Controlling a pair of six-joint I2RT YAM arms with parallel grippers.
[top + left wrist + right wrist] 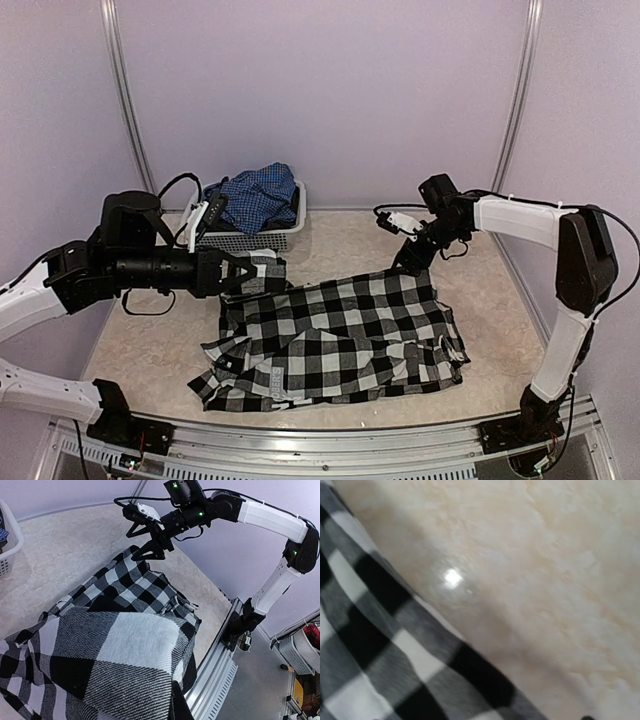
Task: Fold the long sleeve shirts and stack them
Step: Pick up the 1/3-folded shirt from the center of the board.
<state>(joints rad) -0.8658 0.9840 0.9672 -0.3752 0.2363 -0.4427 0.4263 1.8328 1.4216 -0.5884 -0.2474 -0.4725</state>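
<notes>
Fingers of the left gripper (248, 272) pinched the black-and-white shirt (340, 335), spread on the table (150, 350). The left wrist and top external views showed the right gripper (137, 545) gaping above it. Two shirts, one basket (250, 242) holding the blue shirt (255, 195).

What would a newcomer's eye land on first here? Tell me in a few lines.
A large black-and-white checked cloth shirt sprawls rumpled across the middle of the pale marbled table, its left edge pinched and held up by the left pincer. The right pincer stands open over the shirt's far right corner. At the back left, a blue fine-checked cloth shirt is heaped in a white mesh plastic basket.
</notes>
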